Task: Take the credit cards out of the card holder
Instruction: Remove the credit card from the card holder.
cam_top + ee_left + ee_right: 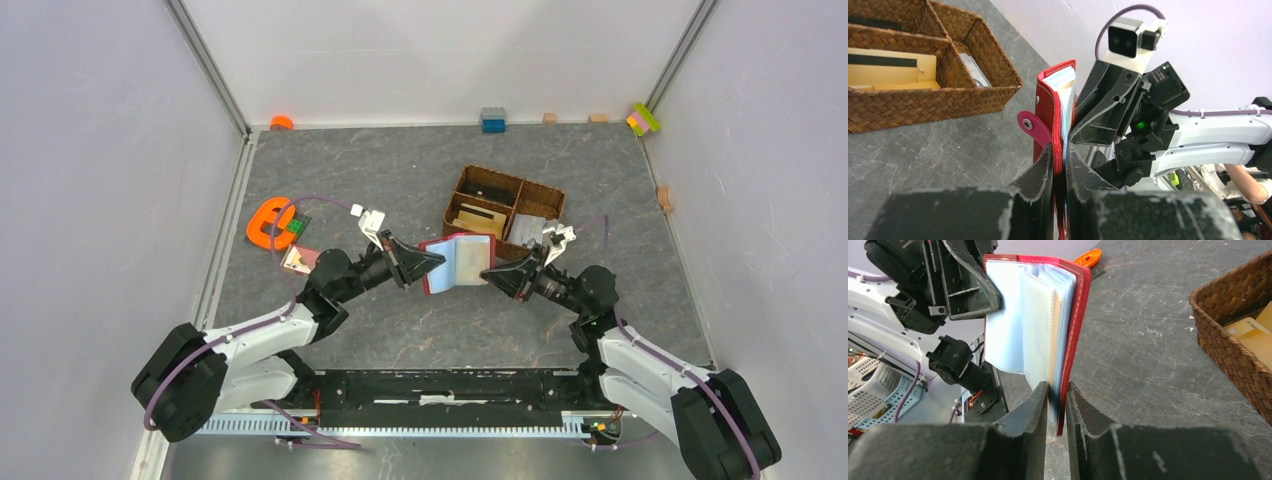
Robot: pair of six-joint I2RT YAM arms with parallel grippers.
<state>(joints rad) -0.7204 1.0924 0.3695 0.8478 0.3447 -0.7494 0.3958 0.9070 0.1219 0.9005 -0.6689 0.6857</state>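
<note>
The red card holder (457, 262) is held open above the table between both grippers. My left gripper (437, 263) is shut on its left cover (1047, 107), beside the pink snap tab (1034, 127). My right gripper (487, 273) is part open around its right edge, spanning the red cover (1075, 325) together with clear sleeves holding light blue and tan credit cards (1035, 325). In the left wrist view the sleeves (1064, 85) show edge-on. Other cards lie in the basket: tan ones (480, 218) and a white-grey one (527, 229).
The brown wicker compartment basket (551, 192) stands just behind the holder, also in the left wrist view (923, 102) and right wrist view (1235, 357). An orange tape holder (268, 224) and a small card (297, 260) lie at the left. Small blocks line the back wall.
</note>
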